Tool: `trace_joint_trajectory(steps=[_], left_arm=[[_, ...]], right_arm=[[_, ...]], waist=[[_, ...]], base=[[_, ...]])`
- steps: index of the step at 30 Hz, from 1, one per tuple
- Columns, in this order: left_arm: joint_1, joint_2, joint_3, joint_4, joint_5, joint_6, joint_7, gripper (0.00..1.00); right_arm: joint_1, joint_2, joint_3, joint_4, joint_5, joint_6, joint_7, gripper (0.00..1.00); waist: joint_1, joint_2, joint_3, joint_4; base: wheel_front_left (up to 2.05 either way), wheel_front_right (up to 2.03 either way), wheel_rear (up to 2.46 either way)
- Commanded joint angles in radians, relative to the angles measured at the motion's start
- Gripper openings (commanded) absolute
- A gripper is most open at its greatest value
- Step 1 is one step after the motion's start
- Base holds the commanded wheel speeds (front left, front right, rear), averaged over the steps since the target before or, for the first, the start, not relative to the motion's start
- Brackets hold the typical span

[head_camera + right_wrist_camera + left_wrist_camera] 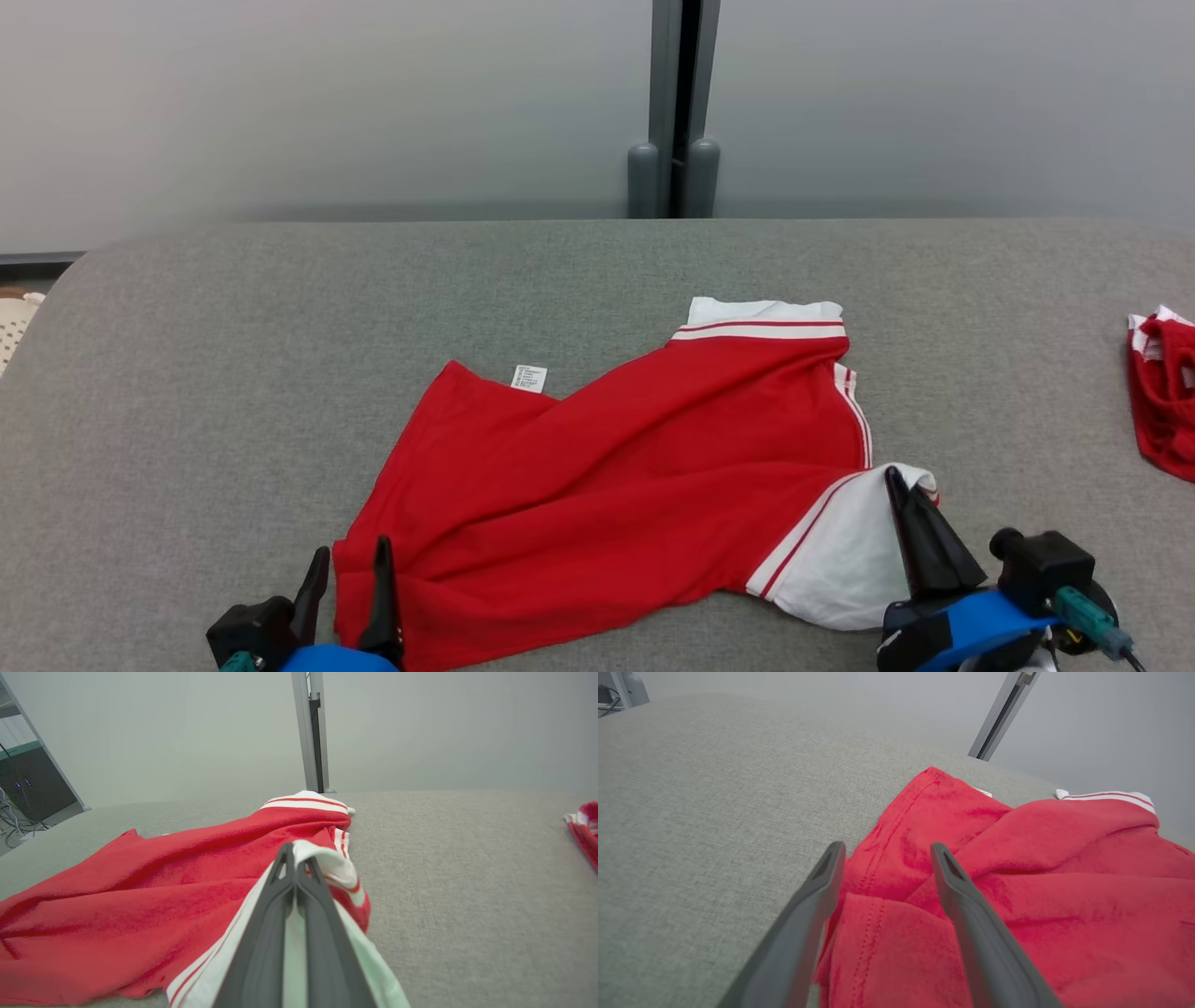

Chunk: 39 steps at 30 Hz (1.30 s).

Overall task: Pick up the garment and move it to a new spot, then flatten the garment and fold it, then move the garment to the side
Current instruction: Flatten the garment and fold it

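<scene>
A red garment [607, 467] with white striped sleeves lies rumpled in the middle of the grey fabric counter [233, 373]. Another red-and-white cloth [1162, 392] sits at the right edge, well apart. A grey post [674, 112] stands behind. The left gripper [352, 551] has fingers [803, 933] spread wide, either side of the garment's near-left hem. The right gripper [894, 476] has fingers [280, 933] pinched together on the near-right white sleeve.

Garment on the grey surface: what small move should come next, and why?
Probably open the right gripper: the left one's open fingers straddle the red hem of the garment, while the right gripper is shut on its white sleeve, so the sleeve would be let go.
</scene>
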Motion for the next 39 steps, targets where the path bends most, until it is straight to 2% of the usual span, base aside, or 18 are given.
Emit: trace_joint_trajectory(steps=[1, 5, 6, 7, 8, 9, 11, 14, 24, 31, 39], left_arm=[[-0.024, 0.000, -0.011, 0.003, -0.001, 0.002, -0.005, 1.00], [-0.052, -0.001, -0.027, 0.008, 0.005, -0.001, -0.005, 1.00], [-0.056, -0.001, -0.028, 0.009, 0.006, -0.002, -0.005, 1.00], [-0.056, -0.001, -0.028, 0.009, 0.006, -0.002, -0.005, 1.00], [-0.059, 0.000, -0.029, 0.011, 0.007, -0.002, -0.005, 1.00], [-0.063, -0.001, -0.029, 0.013, 0.008, -0.003, -0.005, 1.00], [-0.065, -0.001, -0.026, 0.014, 0.010, -0.003, -0.005, 1.00], [-0.051, -0.001, -0.015, 0.012, 0.013, 0.001, -0.005, 1.00], [0.035, -0.001, 0.058, -0.051, 0.059, 0.024, -0.005, 1.00], [0.096, 0.000, 0.062, -0.096, 0.098, 0.034, -0.005, 1.00], [0.120, 0.000, 0.045, -0.113, 0.108, 0.037, -0.005, 1.00]], right_arm=[[-0.062, 0.002, -0.018, 0.061, -0.033, 0.000, -0.003, 0.00], [-0.171, 0.008, -0.055, 0.205, -0.085, 0.000, -0.003, 0.00], [-0.195, 0.010, -0.069, 0.242, -0.091, 0.000, -0.003, 0.28], [-0.195, 0.010, -0.069, 0.242, -0.091, 0.000, -0.003, 0.28], [-0.216, 0.010, -0.077, 0.281, -0.114, 0.000, -0.003, 0.80], [-0.241, 0.011, -0.089, 0.300, -0.127, 0.000, -0.003, 1.00], [-0.267, 0.011, -0.120, 0.335, -0.148, 0.000, -0.003, 1.00], [-0.268, 0.014, -0.152, 0.322, -0.159, 0.000, -0.003, 1.00], [-0.072, 0.015, -0.118, 0.087, -0.117, 0.000, -0.003, 1.00], [0.041, 0.015, -0.106, 0.101, -0.134, 0.000, -0.003, 1.00], [0.036, 0.015, -0.084, 0.104, -0.108, 0.000, -0.003, 1.00]], waist=[[0.0000, -0.0001, 0.024, 0.026], [0.0000, -0.0001, 0.056, 0.064], [0.0000, -0.0001, 0.062, 0.070], [0.0000, -0.0001, 0.062, 0.070], [0.0000, -0.0001, 0.066, 0.077], [0.0000, -0.0001, 0.068, 0.081], [0.0000, -0.0001, 0.068, 0.086], [0.0000, -0.0001, 0.056, 0.080], [0.0000, -0.0001, -0.031, 0.009], [0.0000, -0.0001, -0.066, -0.005], [0.0000, -0.0001, -0.077, -0.001]], base=[[0.00, 0.00, 0.00], [0.00, 0.00, 0.00], [0.00, 0.00, 0.00], [0.00, 0.00, 0.00], [0.00, 0.00, 0.00], [0.00, 0.00, 0.00], [0.00, 0.00, 0.00], [0.00, 0.00, 0.00], [0.00, 0.00, 0.00], [0.00, 0.00, 0.00], [0.00, 0.00, 0.00]])
